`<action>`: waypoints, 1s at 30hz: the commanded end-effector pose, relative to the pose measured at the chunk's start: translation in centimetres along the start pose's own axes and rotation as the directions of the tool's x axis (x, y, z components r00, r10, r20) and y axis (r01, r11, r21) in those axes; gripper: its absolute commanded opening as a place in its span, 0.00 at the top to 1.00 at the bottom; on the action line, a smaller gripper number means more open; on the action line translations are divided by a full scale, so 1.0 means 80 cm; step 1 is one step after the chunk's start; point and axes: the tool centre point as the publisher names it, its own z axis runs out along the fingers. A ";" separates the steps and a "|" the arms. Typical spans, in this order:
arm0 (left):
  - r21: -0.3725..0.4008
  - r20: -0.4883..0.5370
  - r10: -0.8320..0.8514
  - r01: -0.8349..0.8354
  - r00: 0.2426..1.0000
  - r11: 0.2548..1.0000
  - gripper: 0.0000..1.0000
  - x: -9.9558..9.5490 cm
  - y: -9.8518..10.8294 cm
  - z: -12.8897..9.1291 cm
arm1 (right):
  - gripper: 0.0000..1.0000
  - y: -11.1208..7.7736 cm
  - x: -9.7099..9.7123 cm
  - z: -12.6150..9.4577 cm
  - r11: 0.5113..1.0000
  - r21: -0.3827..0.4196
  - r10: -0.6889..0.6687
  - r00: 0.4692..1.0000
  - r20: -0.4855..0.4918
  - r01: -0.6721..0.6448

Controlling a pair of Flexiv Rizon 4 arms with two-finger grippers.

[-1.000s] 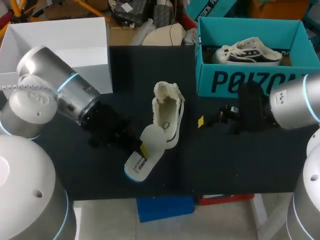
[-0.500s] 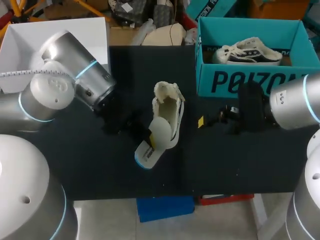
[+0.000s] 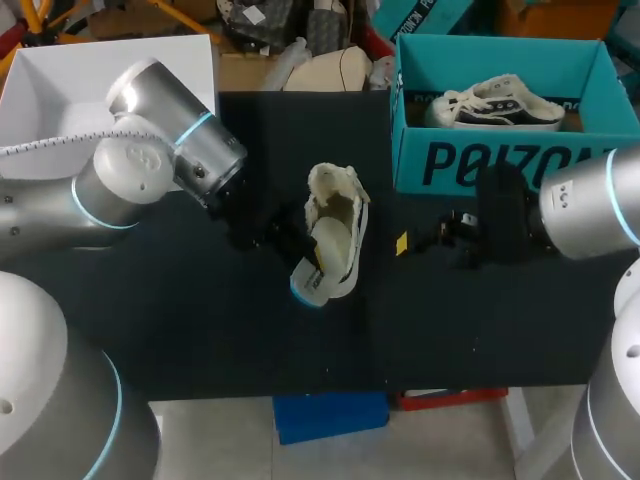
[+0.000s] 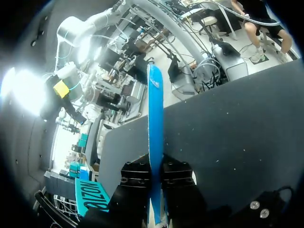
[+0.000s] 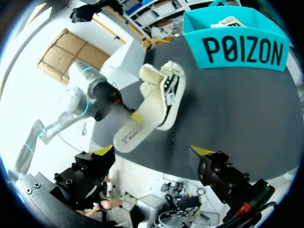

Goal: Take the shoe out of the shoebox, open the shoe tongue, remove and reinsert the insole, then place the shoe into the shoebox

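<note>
The left gripper (image 3: 303, 262) is clamped on a white foam insole with a blue underside (image 3: 310, 283). Its two black fingers press the sheet from both flat sides, as the left wrist view shows edge-on. The insole's front part lies in the mouth of a cream canvas shoe (image 3: 338, 225), which rests near the middle of the black table (image 3: 200, 340). The insole's rear end juts out toward the table's near edge.

The shoe lies with its long axis running from near edge to far edge, its opening tipped toward the left arm and its tongue folded back at the far end. The insole runs almost along that same axis, slanted a little, and the coming push turns on that line-up. By the look of it the reinsertion is under way, and the sheet must slide along the shoe toward the far end without buckling against the side wall.

The left arm comes in over the table's left edge, its wrist bent down and across toward the shoe, and it alone is in contact with the work. The right gripper (image 5: 152, 153) hangs with its fingers wide apart and nothing between them, high over the table to the shoe's right, near but not touching. The teal cardboard shoebox (image 3: 480, 165) sits at the far right corner with a white-and-dark sneaker (image 3: 495, 105) inside it.
</note>
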 end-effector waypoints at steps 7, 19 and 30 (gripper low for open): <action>-0.017 0.038 -0.025 0.025 0.999 1.000 1.00 -0.001 0.073 0.007 | 0.00 0.000 0.001 0.000 1.000 0.001 0.000 1.000 0.002 0.000; -0.075 0.045 -0.031 0.035 0.999 0.997 0.66 -0.003 0.070 -0.004 | 0.00 0.000 0.001 0.000 1.000 0.001 0.000 1.000 0.002 0.000; -0.080 0.040 0.000 0.003 0.999 0.997 0.64 -0.010 0.013 -0.016 | 0.00 0.000 0.001 0.000 1.000 0.001 0.000 1.000 0.002 0.000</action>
